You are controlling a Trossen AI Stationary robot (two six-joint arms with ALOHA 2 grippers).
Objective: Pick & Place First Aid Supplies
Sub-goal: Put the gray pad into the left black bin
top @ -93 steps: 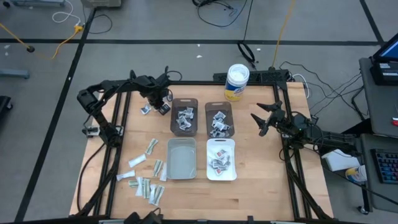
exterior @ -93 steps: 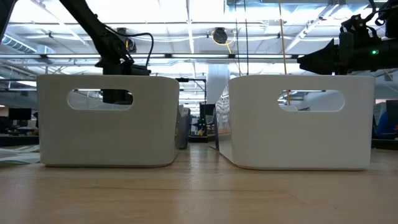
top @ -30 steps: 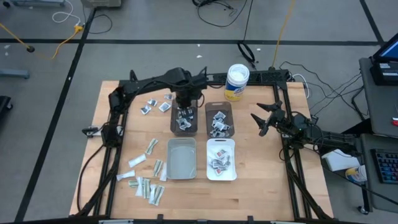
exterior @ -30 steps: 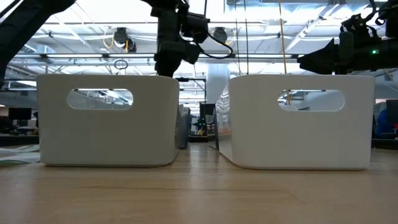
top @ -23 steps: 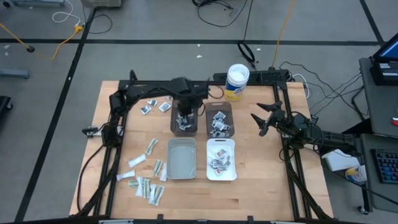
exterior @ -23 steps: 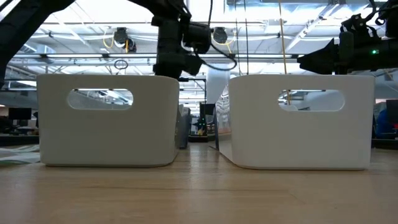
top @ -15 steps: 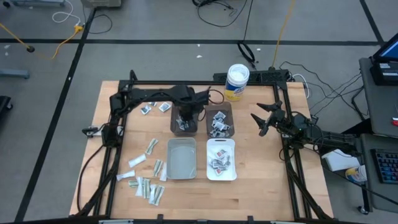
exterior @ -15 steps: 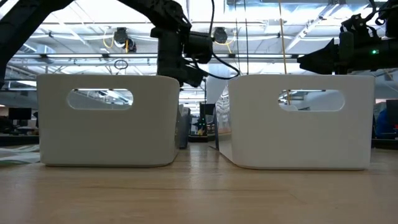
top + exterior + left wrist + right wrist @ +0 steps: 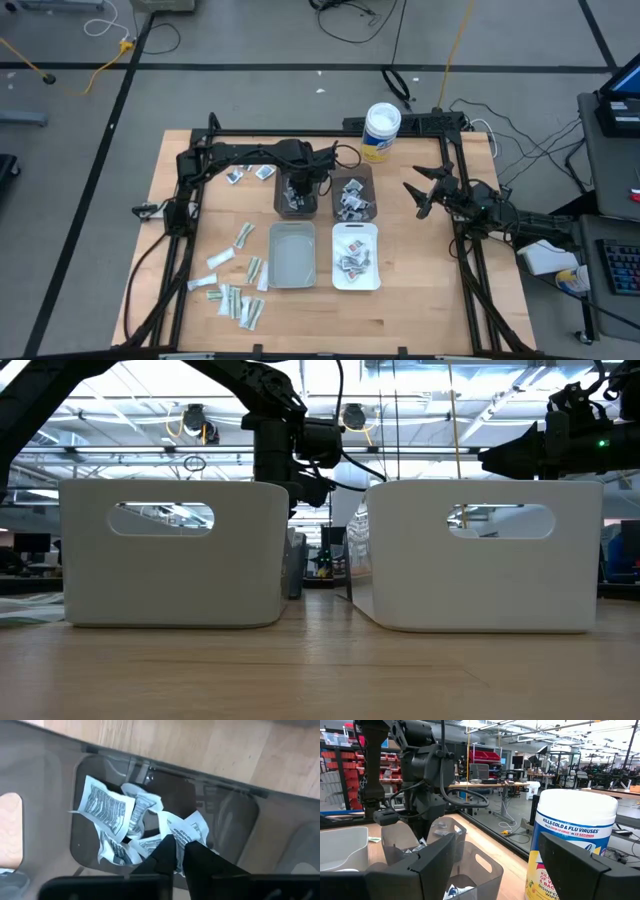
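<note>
Many small printed first aid packets lie in a heap (image 9: pixel 117 820) on the floor of the far left dark bin (image 9: pixel 296 170). More lie in the far right dark bin (image 9: pixel 352 192), in the white bin (image 9: pixel 355 262) and loose on the table (image 9: pixel 238 300) (image 9: pixel 248 172). My left gripper (image 9: pixel 297 190) (image 9: pixel 179 840) points straight down inside the far left bin, fingers only a narrow slit apart, tips at a printed packet (image 9: pixel 189 826) on top of the heap. My right gripper (image 9: pixel 420 195) (image 9: pixel 495 870) waits open at the table's right side. My left gripper comes from above, pointing down, with its fingertips (image 9: pixel 167 842) at the near edge of the printed packet, which rests on the heap. The fingers themselves hide that edge, so I cannot tell whether they touch it.
A grey bin (image 9: pixel 291 255) stands near the white one. A white tub with a yellow label (image 9: pixel 381 132) stands at the far edge. In the low view two pale bin walls (image 9: pixel 170 555) (image 9: pixel 480 555) block the table behind them.
My left gripper has risen a little and moved from left of the far left dark bin into that bin, shifting a little toward the table's near edge, still pointing down. In the low view it has moved right behind the pale bin wall.
</note>
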